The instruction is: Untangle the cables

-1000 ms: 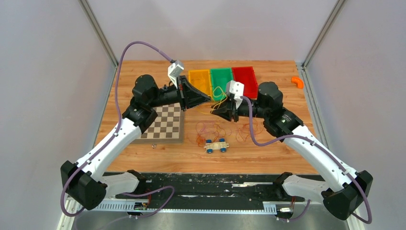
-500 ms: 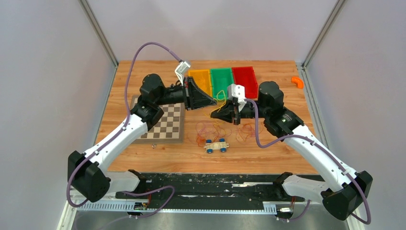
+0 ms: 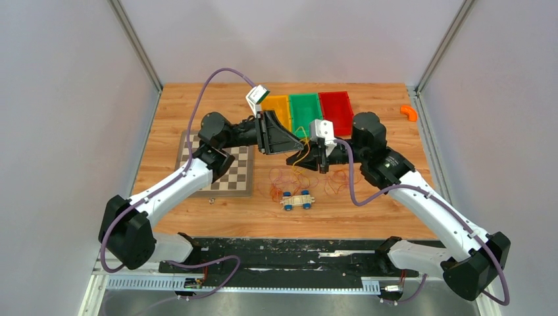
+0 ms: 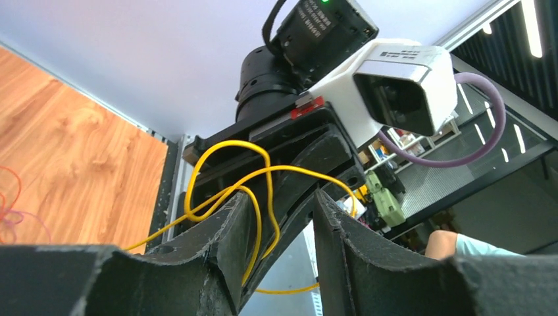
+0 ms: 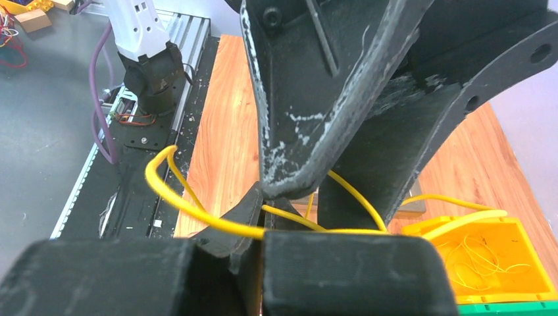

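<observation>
Thin orange and red cables [image 3: 293, 178] lie in tangled loops on the table in front of both arms. One yellow cable [image 3: 304, 148] is lifted off the table between the two grippers. My right gripper [image 3: 290, 160] [image 5: 270, 201] is shut on this yellow cable [image 5: 210, 222]. My left gripper [image 3: 294, 141] [image 4: 281, 205] hovers just above it, tip to tip. Its jaws stand apart, with the yellow cable [image 4: 289, 168] draped over one finger [image 4: 230, 224] and running loosely through the gap.
A yellow bin [image 3: 276, 108] [image 5: 490, 266] holding more yellow wires, a green bin [image 3: 304, 108] and a red bin [image 3: 337, 108] stand at the back. A chessboard [image 3: 224, 168] lies left, a wooden toy car [image 3: 297, 201] in front, and an orange piece [image 3: 408, 112] far right.
My left gripper has opened and let go its pinch on the yellow cable while the arm reached further right. My right gripper has closed on that cable and edged toward my base.
</observation>
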